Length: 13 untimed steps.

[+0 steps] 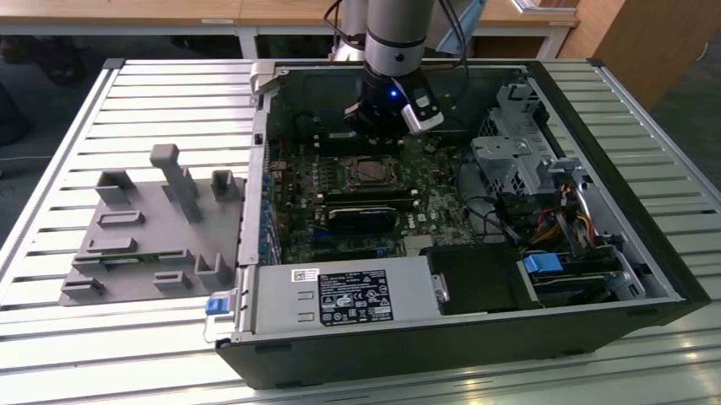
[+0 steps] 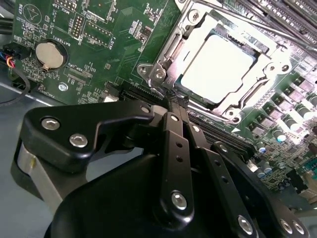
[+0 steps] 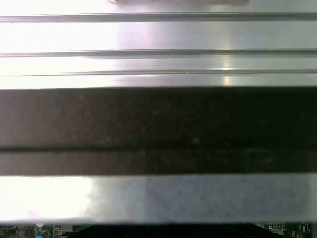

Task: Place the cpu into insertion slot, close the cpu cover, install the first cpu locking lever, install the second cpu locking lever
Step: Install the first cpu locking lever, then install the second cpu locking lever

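Slatted metal tabletop carries an open computer case, and inside it the gripper hangs over the far part of the green motherboard, its black fingers pressed together on nothing. Just beside the fingertips lies the cpu (pale, square), seated in the insertion slot with the cpu cover framing it. Well apart, at the exterior view's left, a grey fixture rests on the slats.
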Each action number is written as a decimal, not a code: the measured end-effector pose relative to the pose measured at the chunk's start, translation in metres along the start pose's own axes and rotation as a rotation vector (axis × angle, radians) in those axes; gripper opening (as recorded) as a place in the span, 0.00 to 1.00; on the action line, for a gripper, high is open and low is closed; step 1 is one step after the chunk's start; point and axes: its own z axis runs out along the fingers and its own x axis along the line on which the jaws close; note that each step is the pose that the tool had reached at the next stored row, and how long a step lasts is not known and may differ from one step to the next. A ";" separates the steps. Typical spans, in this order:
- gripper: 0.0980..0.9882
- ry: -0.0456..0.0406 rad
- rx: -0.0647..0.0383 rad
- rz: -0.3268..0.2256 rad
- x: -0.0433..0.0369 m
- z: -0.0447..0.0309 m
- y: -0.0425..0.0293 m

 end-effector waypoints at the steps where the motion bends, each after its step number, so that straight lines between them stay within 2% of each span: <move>1: 0.01 0.0001 0.000 0.000 0.0000 -0.0001 -0.0003; 13: 0.01 0.0000 0.000 0.000 -0.0004 -0.0003 -0.0030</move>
